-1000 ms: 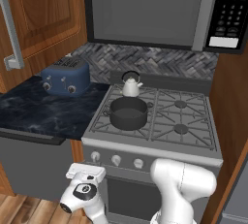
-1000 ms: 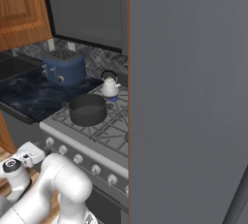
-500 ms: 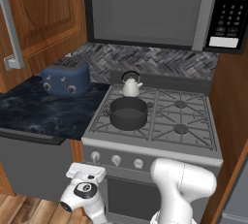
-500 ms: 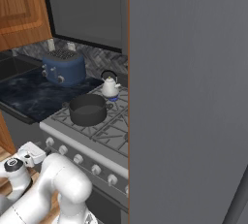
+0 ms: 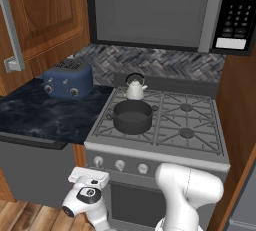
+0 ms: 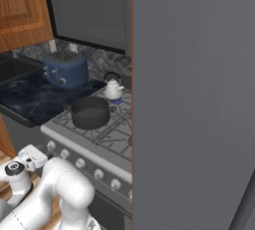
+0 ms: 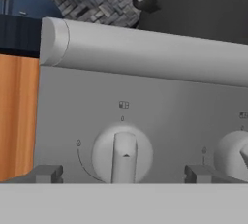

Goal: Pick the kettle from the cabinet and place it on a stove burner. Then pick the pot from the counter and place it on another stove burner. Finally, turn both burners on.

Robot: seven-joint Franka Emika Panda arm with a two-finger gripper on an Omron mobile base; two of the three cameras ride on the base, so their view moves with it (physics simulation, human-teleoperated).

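Note:
The small white kettle (image 5: pixel 134 89) (image 6: pixel 113 89) stands on the stove's rear left burner. In front of it, the dark grey pot (image 5: pixel 132 117) (image 6: pixel 90 112) sits on the front left burner. My gripper (image 5: pixel 90 176) (image 6: pixel 32 157) (image 7: pixel 123 174) is low in front of the steel range (image 5: pixel 165 120), facing its front panel. It is open, and its fingertips (image 7: pixel 47 173) stand wide on either side of the leftmost round knob (image 7: pixel 124 152) (image 5: pixel 99 161). The knob's bar points straight up. The wooden wall cabinet (image 5: pixel 45 15) hangs at upper left with its door closed.
A blue toaster (image 5: pixel 67 79) (image 6: pixel 64 68) stands on the dark marbled counter (image 5: pixel 40 117) left of the range. A second knob (image 7: pixel 235 152) lies to the right of the first. A microwave (image 5: pixel 160 10) hangs above the stove, and a grey panel (image 6: pixel 194 99) blocks the right side.

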